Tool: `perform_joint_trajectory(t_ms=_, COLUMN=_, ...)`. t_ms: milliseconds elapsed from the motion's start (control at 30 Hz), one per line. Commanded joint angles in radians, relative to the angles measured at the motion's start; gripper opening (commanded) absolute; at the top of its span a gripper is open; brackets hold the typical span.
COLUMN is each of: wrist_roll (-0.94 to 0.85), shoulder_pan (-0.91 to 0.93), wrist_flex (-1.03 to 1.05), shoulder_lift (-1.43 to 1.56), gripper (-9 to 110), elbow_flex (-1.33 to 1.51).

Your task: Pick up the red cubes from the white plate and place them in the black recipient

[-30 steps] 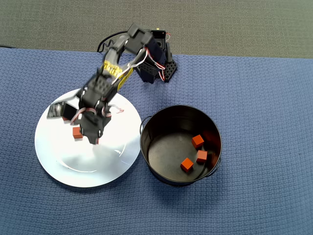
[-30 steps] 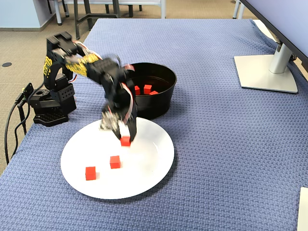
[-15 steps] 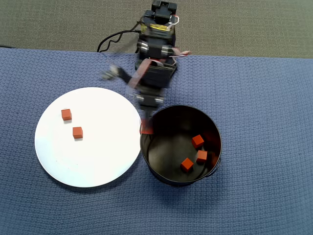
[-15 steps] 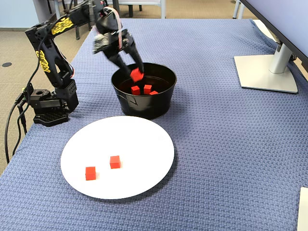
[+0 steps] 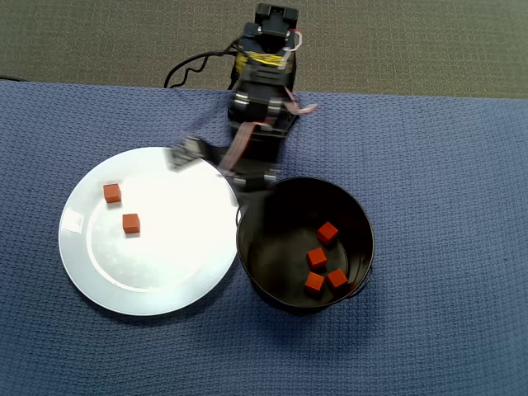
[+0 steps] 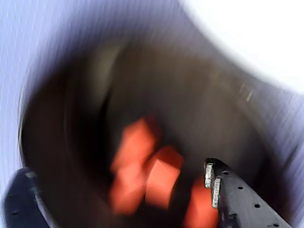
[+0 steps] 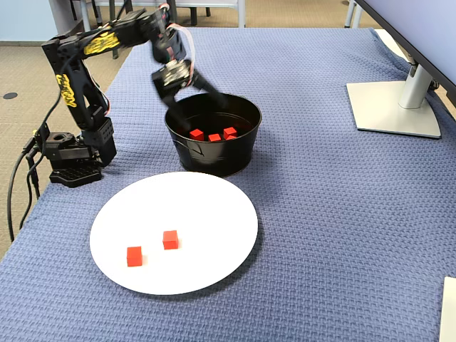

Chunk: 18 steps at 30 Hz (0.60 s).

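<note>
Blue woven cloth covers the desk (image 7: 342, 214), where a black robot arm (image 7: 78, 64) reaches over the far rim of the black pot (image 7: 214, 153), its claw (image 5: 216, 170) blurred by motion. The claw's jaws stand parted and empty in the fixed view, one dark finger (image 6: 237, 199) showing at the lower right of the wrist view above the pot's inside.

Beside the pot, and just touching it in the overhead view, lies the white plate (image 5: 165, 272). Two red cubes remain on it, one (image 5: 111, 193) near the rim and another (image 5: 130, 223) just beside it, toward the plate's middle; the rest of the plate is bare.

Four red cubes (image 5: 317, 258) sit on the pot's dark floor in the overhead view, grouped toward its right side; in the wrist view they are an orange smear and cannot be counted.

By this count the job looks about two-thirds done: four cubes delivered, two left to fetch from the plate. The next trip would take the arm back across to the plate's far left side, as the overhead view shows it.
</note>
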Motion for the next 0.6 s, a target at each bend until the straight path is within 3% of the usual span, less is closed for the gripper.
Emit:
perform_joint_trajectory(t_ms=0, wrist_roll=-0.313, shoulder_pan=0.252, wrist_flex=-0.137, shoulder_lift=0.005, gripper=30, elbow_flex=0.060)
perform_joint_trajectory(t_ms=300, wrist_roll=-0.704, shoulder_pan=0.488, wrist_flex=-0.354, shoulder_lift=-0.146, gripper=26, elbow_flex=0.169)
perform_joint_trajectory(t_ms=567, wrist_roll=-0.741, shoulder_pan=0.558, wrist_flex=-0.503, shoulder_lift=-0.276, gripper=23, elbow_flex=0.192)
